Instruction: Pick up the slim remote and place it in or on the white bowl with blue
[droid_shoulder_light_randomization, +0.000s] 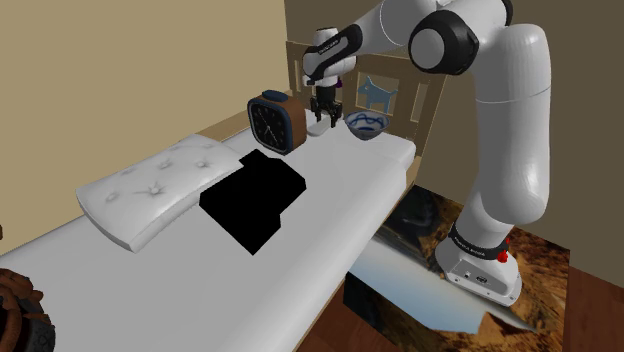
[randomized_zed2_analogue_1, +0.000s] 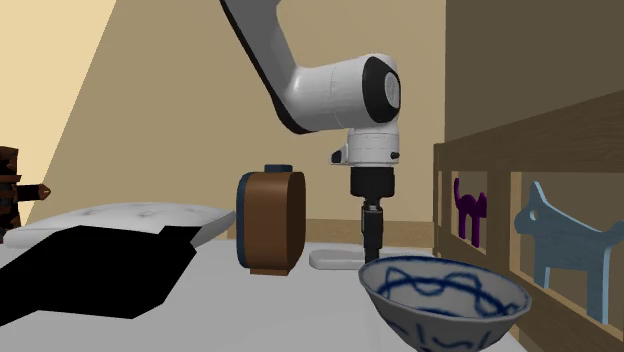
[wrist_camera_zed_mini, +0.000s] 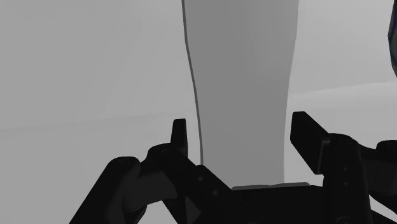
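Slim remote, drawn pale grey, lies flat on the white bed, directly beneath my gripper, whose fingers stand apart on either side of it without touching. In the second exterior view, a brown-backed clock stands close on its left and the white bowl with blue lines sits nearer the camera. Farther down the bed lie a pillow and a black area.

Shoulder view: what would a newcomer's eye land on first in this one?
The big white arm bending over the bed, its black gripper poised between the brown clock and the blue-patterned bowl. Next, the flat black patch beside the pillow. In the wrist view the open fingers straddle a pale slim remote.
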